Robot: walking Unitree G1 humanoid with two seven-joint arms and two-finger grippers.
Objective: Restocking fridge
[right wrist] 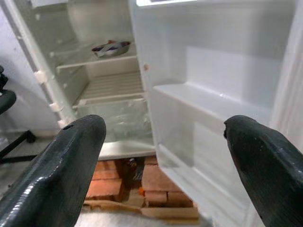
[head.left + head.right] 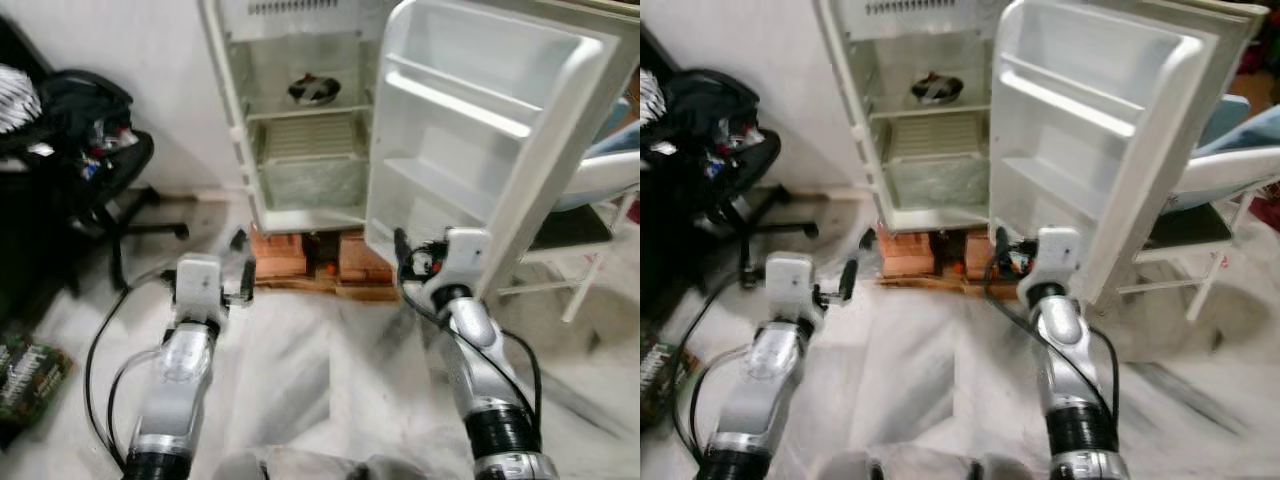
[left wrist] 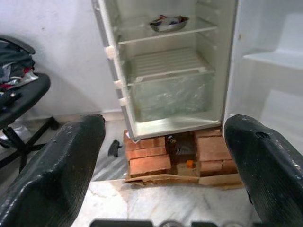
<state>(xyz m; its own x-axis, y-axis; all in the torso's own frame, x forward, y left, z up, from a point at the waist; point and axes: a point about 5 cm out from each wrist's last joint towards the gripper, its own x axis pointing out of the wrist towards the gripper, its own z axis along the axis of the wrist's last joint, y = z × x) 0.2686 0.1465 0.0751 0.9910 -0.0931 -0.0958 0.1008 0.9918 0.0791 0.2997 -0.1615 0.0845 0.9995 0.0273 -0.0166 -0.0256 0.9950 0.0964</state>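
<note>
Though fridge [image 2: 300,150] door open, bowl [image 2: 313,90] contents unclear; left fingers [image 3: 61,165] apart, right fingers [image 1: 66,165] apart.

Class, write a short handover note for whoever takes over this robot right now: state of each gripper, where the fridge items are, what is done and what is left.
Left gripper: open, empty, held low before the fridge.
Right gripper: open, empty, close to the lower edge of the open door.
Fridge stands on bricks; a metal bowl sits on its upper shelf.
Door shelves bare.
Done: door open, bowl inside.
Left: close the fridge door; nothing is in either gripper.
</note>
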